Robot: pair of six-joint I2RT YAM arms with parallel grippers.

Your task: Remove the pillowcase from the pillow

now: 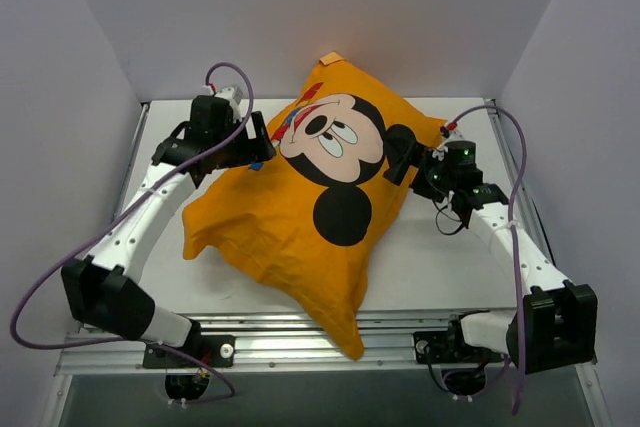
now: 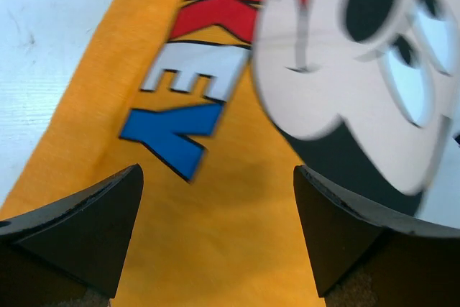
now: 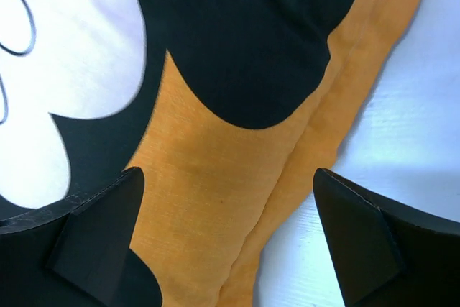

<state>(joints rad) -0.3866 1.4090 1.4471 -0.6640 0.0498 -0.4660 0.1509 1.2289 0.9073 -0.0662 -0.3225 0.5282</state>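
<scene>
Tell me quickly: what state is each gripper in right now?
Left gripper: open, over the pillowcase, holding nothing.
Right gripper: open, over the pillowcase's edge, holding nothing.

White left arm (image 1: 150, 209) and right arm (image 1: 512, 245): black joint housings (image 1: 110, 299), black wedge-shaped fingers (image 2: 86, 231), looping purple cables (image 1: 232, 65).

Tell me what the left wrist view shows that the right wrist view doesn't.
Left wrist only: the red, white and blue lettering and Mickey's eyes. Right wrist only: Mickey's black ear and a lengthwise fold in the pillowcase. Both: orange fabric with white table beside it, seen past an open gripper holding nothing, the left gripper and the right gripper.
</scene>
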